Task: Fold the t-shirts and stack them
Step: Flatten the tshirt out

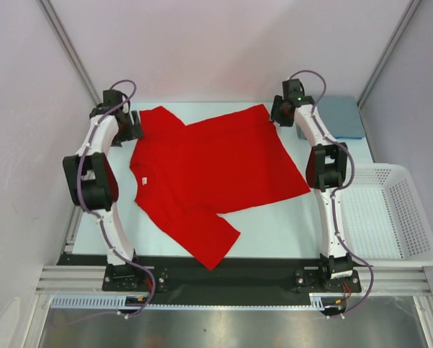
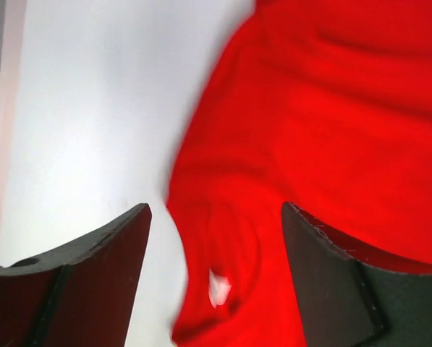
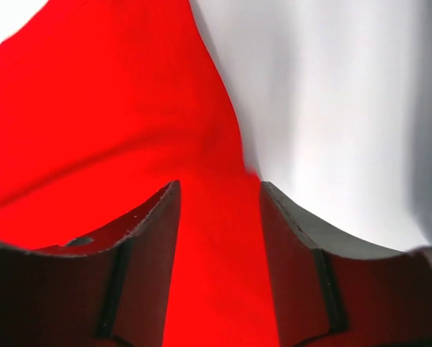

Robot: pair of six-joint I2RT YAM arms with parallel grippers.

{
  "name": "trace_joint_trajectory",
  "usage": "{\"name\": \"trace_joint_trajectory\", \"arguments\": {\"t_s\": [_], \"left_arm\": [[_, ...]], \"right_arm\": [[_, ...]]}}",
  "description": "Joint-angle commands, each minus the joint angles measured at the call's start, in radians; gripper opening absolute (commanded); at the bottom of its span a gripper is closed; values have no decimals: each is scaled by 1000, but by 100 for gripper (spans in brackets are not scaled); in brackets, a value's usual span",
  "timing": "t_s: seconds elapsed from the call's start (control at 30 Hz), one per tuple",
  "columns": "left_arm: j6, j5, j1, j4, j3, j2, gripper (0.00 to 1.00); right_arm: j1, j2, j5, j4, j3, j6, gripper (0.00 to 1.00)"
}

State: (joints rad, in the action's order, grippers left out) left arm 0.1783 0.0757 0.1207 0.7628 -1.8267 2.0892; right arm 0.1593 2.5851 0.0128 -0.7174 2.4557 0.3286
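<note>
The bright red t-shirt (image 1: 209,174) lies spread on the white table (image 1: 274,232), one sleeve pointing toward the near edge. My left gripper (image 1: 135,125) is at its far left corner. In the left wrist view that gripper (image 2: 216,210) is open wide above the blurred red cloth (image 2: 331,108) and its white neck label (image 2: 219,285). At the far right corner, my right gripper (image 1: 278,112) (image 3: 220,186) has its jaws apart with red cloth (image 3: 107,108) showing in the gap. The slate blue t-shirt (image 1: 341,116) lies folded at the back right.
A white mesh basket (image 1: 412,210) stands on the table's right side. Grey walls and metal posts close in the back and sides. The arm bases sit on the black rail (image 1: 223,272) at the near edge.
</note>
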Motion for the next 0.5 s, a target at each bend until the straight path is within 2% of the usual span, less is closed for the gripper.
{"name": "trace_joint_trajectory", "arguments": {"t_s": [0.0,0.17,0.2,0.27,0.3,0.4,0.47], "left_arm": [[98,33,-84,-74,252,-286,78],[242,-1,-278,-99,585,-628,71],[268,-1,-312,-94,675,-670,68],[337,7,-436,-77,757,-759,64],[366,31,-528,-60,815,-826,63],[502,42,-663,-8,904,-944,61],[615,71,-794,30,941,-995,61]], "right_arm": [[-9,-250,-68,-103,-88,-49,54],[11,-486,-65,-165,-374,-57,55],[17,-520,-60,-168,-480,-59,56],[34,-628,-62,-156,-581,-66,56],[42,-666,-51,-142,-692,-72,56],[71,-811,-48,-96,-828,-95,55],[100,-870,-47,-79,-944,-100,55]]}}
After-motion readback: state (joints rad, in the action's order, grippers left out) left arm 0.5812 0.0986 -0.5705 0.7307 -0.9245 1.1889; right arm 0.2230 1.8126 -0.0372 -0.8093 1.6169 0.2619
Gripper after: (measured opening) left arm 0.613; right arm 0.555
